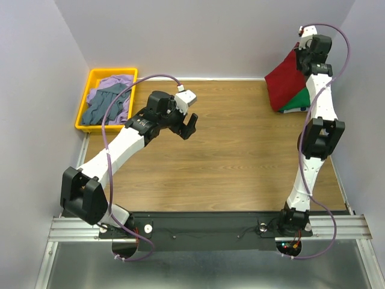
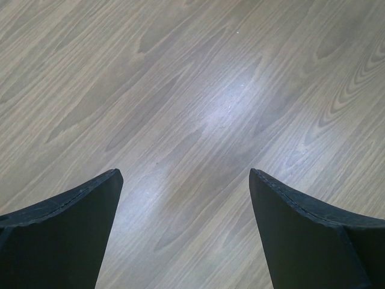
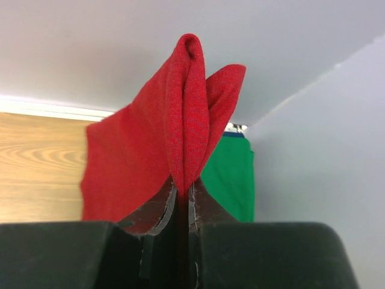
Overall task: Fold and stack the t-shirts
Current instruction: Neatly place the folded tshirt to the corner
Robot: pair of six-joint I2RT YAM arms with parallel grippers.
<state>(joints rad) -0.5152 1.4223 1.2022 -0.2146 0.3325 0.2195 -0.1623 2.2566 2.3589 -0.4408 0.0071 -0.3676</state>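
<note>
Pinching an upright fold of the dark red t-shirt in the right claw, fingers squeezed tight on the cloth, up at the far right corner of the desk. Showing beneath its lower edge, the bright green t-shirt, close to the right wall. Hovering over bare wood left of centre with the left claw spread wide, gripping nothing. Lying bunched in the yellow tray at far left: lavender-purple t-shirt and grey-blue t-shirt.
</note>
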